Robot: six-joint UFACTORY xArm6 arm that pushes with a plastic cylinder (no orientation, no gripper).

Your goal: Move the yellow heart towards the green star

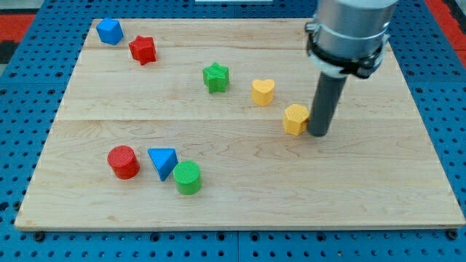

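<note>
Two yellow blocks sit mid-board: the yellow heart [263, 92] lies just right of the green star [215, 76], apart, so little remains. No pincer exists; the tip [318, 134] rests beside the yellow hexagon [295, 119], below-right of the heart.

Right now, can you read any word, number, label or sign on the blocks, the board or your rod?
None: no text, number, brand or sign shows anywhere in the camera view.
The wooden board is bare wood grain.
The yellow heart, the green star and the other blocks carry no markings.
The rod above my tip is plain dark; the grey housing above it shows no label.
</note>
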